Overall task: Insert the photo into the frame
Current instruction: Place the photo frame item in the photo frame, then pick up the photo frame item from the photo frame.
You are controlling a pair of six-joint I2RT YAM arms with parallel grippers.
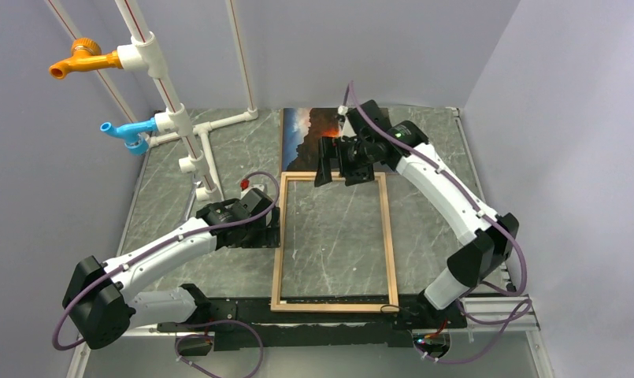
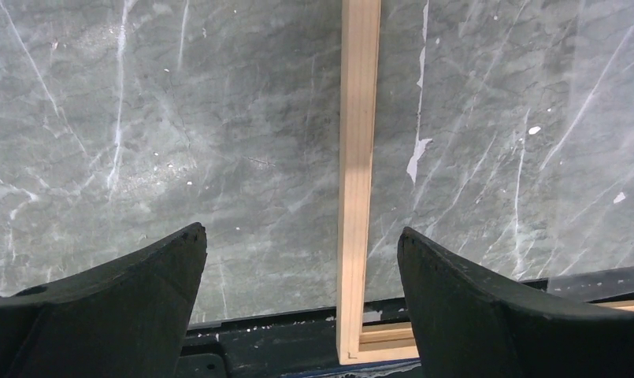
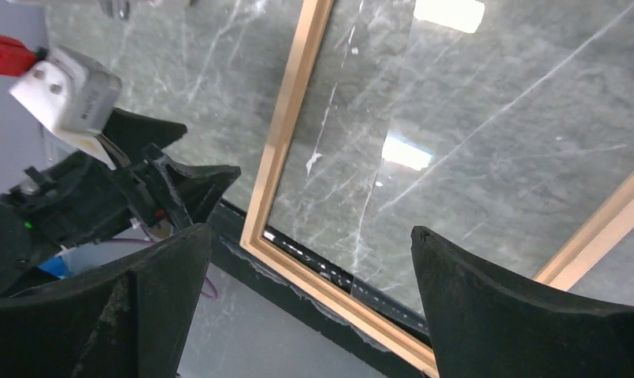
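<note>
The photo (image 1: pixel 307 140) lies flat, pic side up, just beyond the frame's (image 1: pixel 279 236) far rail, so it's not in yet. Its near-right part is hidden under the right gripper (image 1: pixel 335 169); can't tell if the print edge touches the rail. The frame is flat on the table (image 1: pixel 168 205), w/ its near rail resting on a black strip (image 1: pixel 337 324). Glare patches inside it in the right wrist view suggest a clear pane, but not sure.

The right gripper hangs over the frame's far rail, jaws wide apart, nothing btwn them. The left gripper (image 2: pixel 302 232) sits at the frame's left rail, jaws also apart and empty. In its wrist view the rail runs btwn the fingers, but I can't tell whether they're low enough to straddle it.

Risks, as I judge them:
- The print is thin, glossy and flat on stone, so no edge to pinch. Fingers prob skid off, or buckle and crease it.
- A grab that close to the far rail could bump the frame out of line.
- If the near rail rides up on the strip, the frame may rock or slide when the print is pushed in.
- If the left gripper doesn't steady the rail, the frame shifts and a print corner catches on the wood.
</note>
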